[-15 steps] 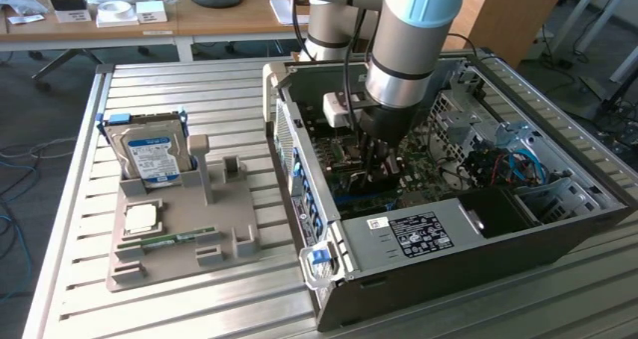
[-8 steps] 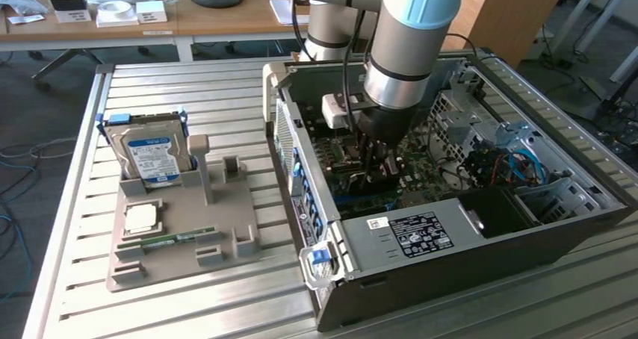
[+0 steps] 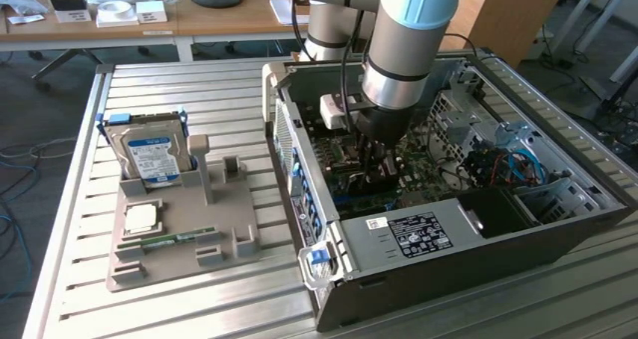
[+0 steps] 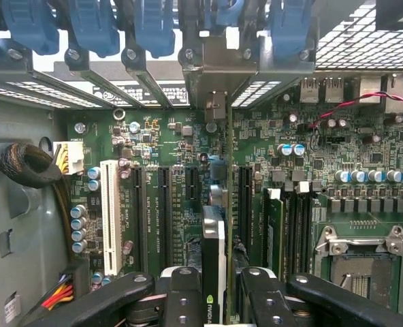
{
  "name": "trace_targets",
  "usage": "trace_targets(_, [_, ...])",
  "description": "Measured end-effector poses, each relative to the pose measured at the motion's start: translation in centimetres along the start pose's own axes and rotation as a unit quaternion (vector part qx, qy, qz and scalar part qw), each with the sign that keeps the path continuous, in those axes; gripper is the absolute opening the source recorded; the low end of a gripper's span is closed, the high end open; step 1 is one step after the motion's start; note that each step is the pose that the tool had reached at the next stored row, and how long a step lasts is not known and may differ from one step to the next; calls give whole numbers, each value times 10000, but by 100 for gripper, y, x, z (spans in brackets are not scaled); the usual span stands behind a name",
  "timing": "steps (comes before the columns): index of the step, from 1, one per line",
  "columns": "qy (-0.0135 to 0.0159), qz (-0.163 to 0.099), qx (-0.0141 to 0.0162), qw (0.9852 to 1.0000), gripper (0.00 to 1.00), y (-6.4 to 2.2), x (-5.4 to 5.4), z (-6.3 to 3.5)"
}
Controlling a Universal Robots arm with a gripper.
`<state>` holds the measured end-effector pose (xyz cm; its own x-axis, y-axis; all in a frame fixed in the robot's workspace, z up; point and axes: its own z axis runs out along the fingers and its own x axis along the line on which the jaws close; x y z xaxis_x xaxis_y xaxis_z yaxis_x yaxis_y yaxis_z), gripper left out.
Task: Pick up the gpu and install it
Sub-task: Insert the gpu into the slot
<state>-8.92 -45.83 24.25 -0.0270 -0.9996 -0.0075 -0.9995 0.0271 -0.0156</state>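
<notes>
gpu [image 4: 215,266] stands on edge, clamped between the gripper [image 4: 223,300] fingers, its long axis in line with the motherboard [image 4: 365,157] slots directly below it.

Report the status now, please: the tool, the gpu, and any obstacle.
Tool shut on the gpu, inside the computer case. Gpu edge-on over the motherboard slots, bracket toward the rear openings. No obstacle seen at the slots.
</notes>
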Motion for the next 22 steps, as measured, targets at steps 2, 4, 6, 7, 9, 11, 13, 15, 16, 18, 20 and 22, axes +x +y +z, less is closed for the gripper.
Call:
trace_targets(2, [0, -1, 0, 10000, 27, 1, 0, 0])
trace_targets(4, [1, -1, -1, 10000, 27, 2, 1, 3])
trace_targets(6, [2, 0, -2, 10000, 27, 3, 1, 15])
trace_targets(7, [2, 0, -1, 10000, 27, 3, 1, 19])
trace_targets(9, [1, 0, -1, 10000, 27, 3, 0, 21])
trace_targets(11, [0, 1, 0, 10000, 27, 3, 0, 22])
trace_targets(13, [0, 1, 0, 10000, 27, 3, 0, 22])
trace_targets(15, [-1, 0, 0, 10000, 27, 3, 1, 22])
trace_targets(16, [-5, -3, 1, 10000, 27, 2, 5, 23])
trace_targets(18, [-17, -19, 1, 10000, 27, 2, 11, 22])
trace_targets(20, [-21, -46, 0, 10000, 27, 2, 12, 22])
trace_targets(22, [-22, -69, -1, 10000, 27, 2, 12, 22])
